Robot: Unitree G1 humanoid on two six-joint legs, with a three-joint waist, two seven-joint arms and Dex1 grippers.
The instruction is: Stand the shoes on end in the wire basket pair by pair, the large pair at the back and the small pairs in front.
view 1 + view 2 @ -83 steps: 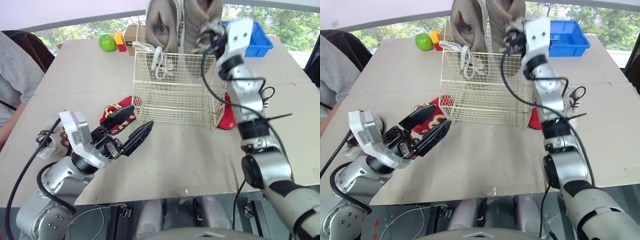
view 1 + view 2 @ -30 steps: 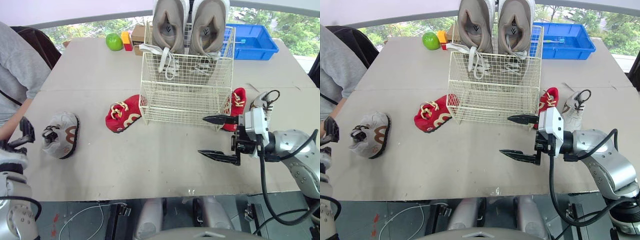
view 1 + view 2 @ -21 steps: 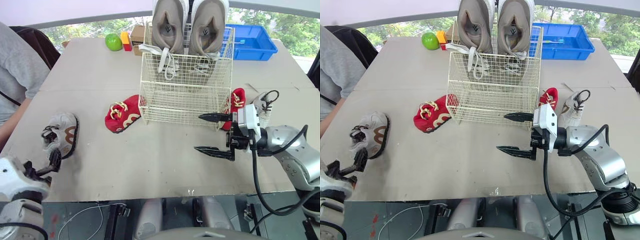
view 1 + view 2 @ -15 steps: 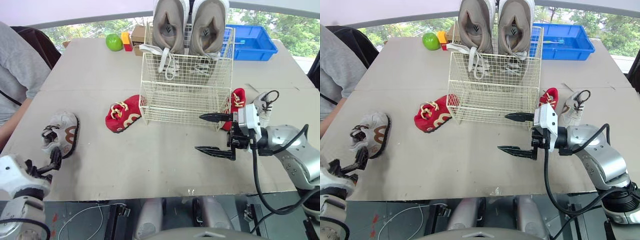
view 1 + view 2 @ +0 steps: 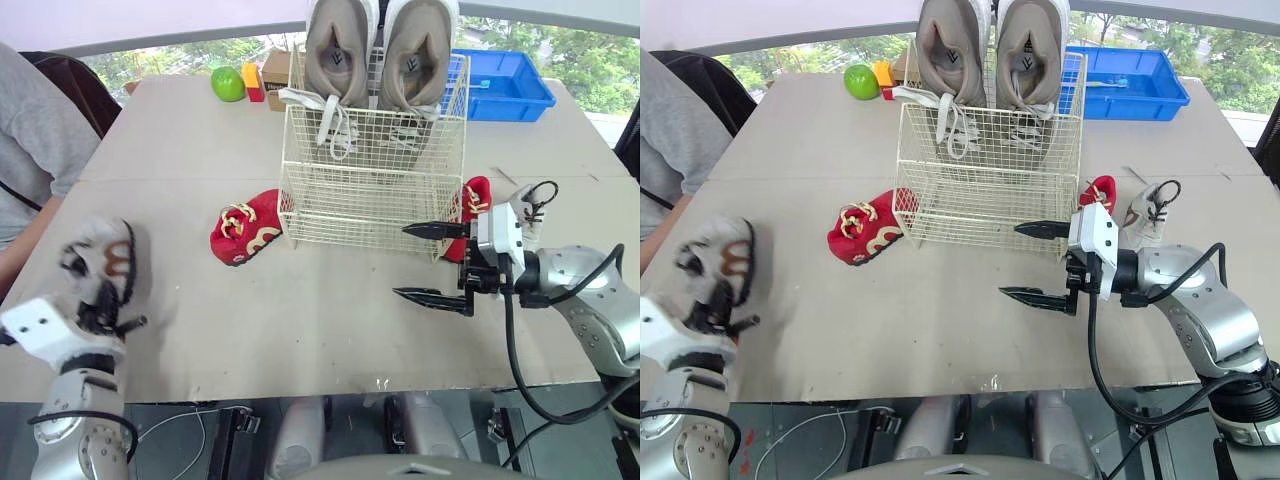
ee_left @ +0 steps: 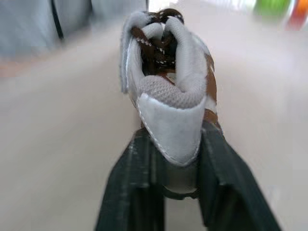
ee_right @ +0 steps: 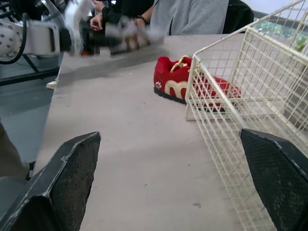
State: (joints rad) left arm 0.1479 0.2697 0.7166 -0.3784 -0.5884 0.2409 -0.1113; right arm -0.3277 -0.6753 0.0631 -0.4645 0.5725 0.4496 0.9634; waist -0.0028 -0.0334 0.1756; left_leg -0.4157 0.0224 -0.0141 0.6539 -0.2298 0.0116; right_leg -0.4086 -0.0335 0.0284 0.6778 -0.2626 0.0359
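- Grey shoe (image 5: 95, 262): near left, at table level, heel pinched in your left gripper (image 6: 177, 149); narrow hold, may twist or drop.
- Right gripper (image 5: 399, 261): spread empty beside the near-right corner of the basket (image 5: 372, 190); a swing could snag it.

The left arm (image 5: 75, 440) is raised from the near left edge of the scene, with the forearm held almost level and the wrist bent toward the far side. The left gripper (image 6: 175, 139) is closed on the heel of a small grey and brown shoe (image 6: 168, 91), which is pinched between the two black fingers (image 6: 130, 192) with its toe pointed away from the wrist.

The right arm (image 5: 590, 300) is brought in from the near right and bent at the elbow, so that the forearm is laid across toward the left. The right gripper (image 5: 400, 261) is held spread wide and empty, with its fingers (image 7: 72, 178) pointed left, one farther and one nearer.
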